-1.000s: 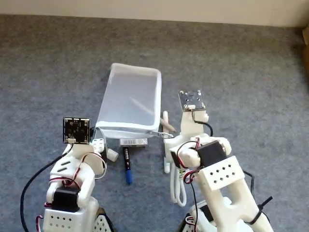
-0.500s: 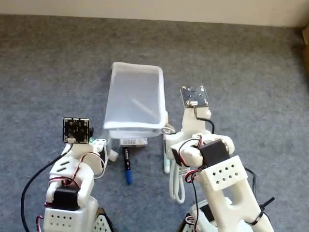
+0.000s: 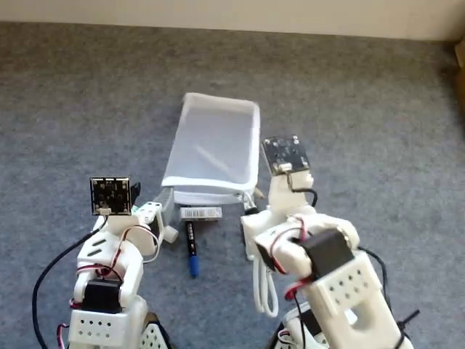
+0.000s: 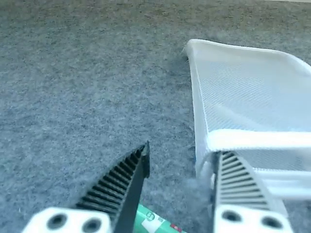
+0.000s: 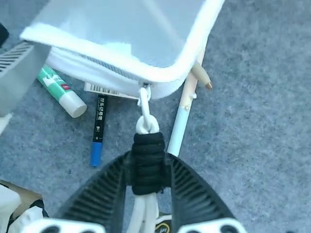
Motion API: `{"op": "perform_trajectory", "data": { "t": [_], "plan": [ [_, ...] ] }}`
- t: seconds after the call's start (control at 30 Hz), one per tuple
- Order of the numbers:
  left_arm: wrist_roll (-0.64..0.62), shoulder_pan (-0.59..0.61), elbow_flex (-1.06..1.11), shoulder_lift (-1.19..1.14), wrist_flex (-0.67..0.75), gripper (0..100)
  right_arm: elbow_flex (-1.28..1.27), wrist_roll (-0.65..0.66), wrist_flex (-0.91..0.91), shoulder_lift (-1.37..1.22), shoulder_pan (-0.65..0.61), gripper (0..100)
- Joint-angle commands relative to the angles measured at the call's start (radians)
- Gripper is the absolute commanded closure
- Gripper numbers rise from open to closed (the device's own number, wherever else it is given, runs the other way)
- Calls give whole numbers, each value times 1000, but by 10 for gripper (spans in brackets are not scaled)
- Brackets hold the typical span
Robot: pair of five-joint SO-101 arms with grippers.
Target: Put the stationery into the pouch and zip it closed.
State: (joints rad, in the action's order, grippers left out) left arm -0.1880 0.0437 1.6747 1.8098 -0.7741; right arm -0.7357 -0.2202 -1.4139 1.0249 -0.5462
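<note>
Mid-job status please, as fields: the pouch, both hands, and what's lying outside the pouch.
Pouch: white mesh zip pouch, near end held up off the grey carpet
Right hand: shut on the black-wrapped white cord pull tied to the pouch's zipper
Left hand: open, at the pouch's near corner
Outside pouch: green-and-white glue stick, black pen with blue cap, white pen with beige tip, all on the carpet by the pouch's near edge

Grey carpet (image 3: 378, 102) covers the whole surface. A pale wall (image 3: 290, 13) runs along the carpet's far edge, evenly lit.
</note>
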Motion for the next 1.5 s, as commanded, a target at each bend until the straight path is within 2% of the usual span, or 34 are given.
{"op": "perform_trajectory", "data": {
  "t": [0.0,0.2,0.4,0.57,0.93,1.03,1.33,1.4,1.47],
  "plan": [
    [48,13,18,10,23,827,62,8,-5,88,-10,995],
    [110,-88,21,10,18,835,58,8,-7,119,-12,995],
    [115,-96,21,10,23,835,56,9,-31,119,-15,995],
    [110,-97,15,10,61,835,58,9,-67,119,-81,995],
    [114,-99,21,5,91,835,59,9,-73,120,-81,995],
    [114,-101,21,2,91,838,65,9,-134,120,-84,995],
    [117,-200,21,7,6,841,68,11,-176,120,-84,995],
    [117,-193,21,8,5,873,68,11,-176,120,-84,995],
    [117,-174,15,10,5,948,68,11,-173,120,-84,995]
  ]
}}
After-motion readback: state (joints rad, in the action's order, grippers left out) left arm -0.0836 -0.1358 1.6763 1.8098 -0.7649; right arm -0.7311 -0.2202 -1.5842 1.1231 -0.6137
